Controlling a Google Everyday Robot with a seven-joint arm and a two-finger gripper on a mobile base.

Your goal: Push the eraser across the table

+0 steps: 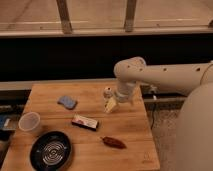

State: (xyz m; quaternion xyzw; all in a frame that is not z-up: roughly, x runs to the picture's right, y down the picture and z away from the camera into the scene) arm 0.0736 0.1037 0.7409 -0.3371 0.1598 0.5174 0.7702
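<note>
The eraser, a small flat white block with dark edges and a red mark, lies near the middle of the light wooden table. My gripper hangs from the white arm over the table's far right part, above and to the right of the eraser, apart from it. It points down towards the table top.
A blue pad lies at the far left. A clear cup stands at the left edge. A round black dish sits at the front left. A dark red pepper-shaped thing lies in front of the eraser. A dark wall runs behind the table.
</note>
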